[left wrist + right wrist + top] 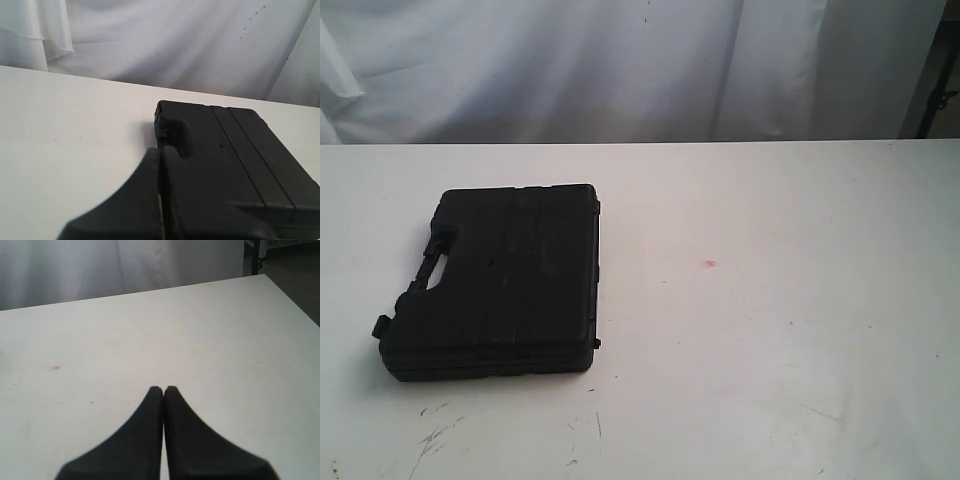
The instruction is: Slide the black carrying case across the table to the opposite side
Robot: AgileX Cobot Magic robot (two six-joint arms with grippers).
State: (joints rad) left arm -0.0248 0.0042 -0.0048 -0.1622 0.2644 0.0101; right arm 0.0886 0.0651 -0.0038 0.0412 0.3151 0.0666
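The black carrying case (505,280) lies flat on the left half of the white table (770,330), its handle side facing left. In the left wrist view the case (240,165) fills the right part of the picture, and my left gripper (161,150) is shut with nothing in it, its tips high above the table and well short of the case. My right gripper (163,388) is shut and empty over bare table (200,340), with no case in that view. Neither gripper shows in the exterior view.
A white cloth backdrop (620,60) hangs behind the table's far edge. A small red mark (710,264) lies right of the case, and dark scuffs (435,435) mark the front left. A dark frame (940,80) stands at the back right.
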